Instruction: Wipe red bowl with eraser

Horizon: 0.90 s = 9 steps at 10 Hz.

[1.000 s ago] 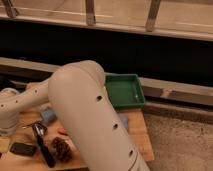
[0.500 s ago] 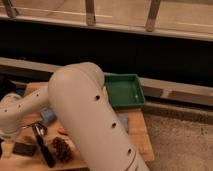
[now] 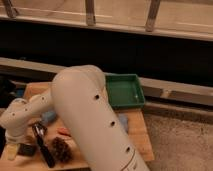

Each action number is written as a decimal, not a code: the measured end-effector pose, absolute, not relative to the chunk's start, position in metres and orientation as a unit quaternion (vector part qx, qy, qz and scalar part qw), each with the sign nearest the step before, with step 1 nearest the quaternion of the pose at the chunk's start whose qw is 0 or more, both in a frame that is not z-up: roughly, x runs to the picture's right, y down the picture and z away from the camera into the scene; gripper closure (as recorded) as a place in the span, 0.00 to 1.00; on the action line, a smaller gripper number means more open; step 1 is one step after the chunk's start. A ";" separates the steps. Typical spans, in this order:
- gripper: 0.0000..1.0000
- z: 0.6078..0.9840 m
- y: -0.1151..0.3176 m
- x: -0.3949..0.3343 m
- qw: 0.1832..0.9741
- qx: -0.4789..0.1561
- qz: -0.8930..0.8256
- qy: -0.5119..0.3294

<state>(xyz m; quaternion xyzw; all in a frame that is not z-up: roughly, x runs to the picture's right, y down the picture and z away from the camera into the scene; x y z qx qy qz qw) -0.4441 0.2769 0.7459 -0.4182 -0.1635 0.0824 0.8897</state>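
The eraser point(image 3: 26, 149), a small flat black block, lies at the front left of the wooden table point(image 3: 137, 132). My gripper point(image 3: 12, 148) hangs from the white wrist just left of the eraser, low over the table and close to or touching the eraser's left end. A small red-orange sliver point(image 3: 63, 131) shows beside my big white arm point(image 3: 87, 115). It may be the red bowl's edge, with the rest hidden behind the arm.
A long black-handled utensil point(image 3: 44, 145) lies right of the eraser, with a brown pine cone point(image 3: 61, 149) beside it. A blue sponge block point(image 3: 48, 118) sits behind them. A green tray point(image 3: 125, 91) stands at the table's back right. A dark wall runs behind.
My wrist and gripper have moved down towards the eraser at the table's front left. The objects on the table have not moved.
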 end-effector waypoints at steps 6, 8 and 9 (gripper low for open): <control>0.45 0.753 0.291 -0.445 0.884 -0.426 0.093 -0.169; 0.64 0.751 0.291 -0.445 0.887 -0.421 0.095 -0.167; 0.73 0.750 0.291 -0.445 0.888 -0.419 0.095 -0.166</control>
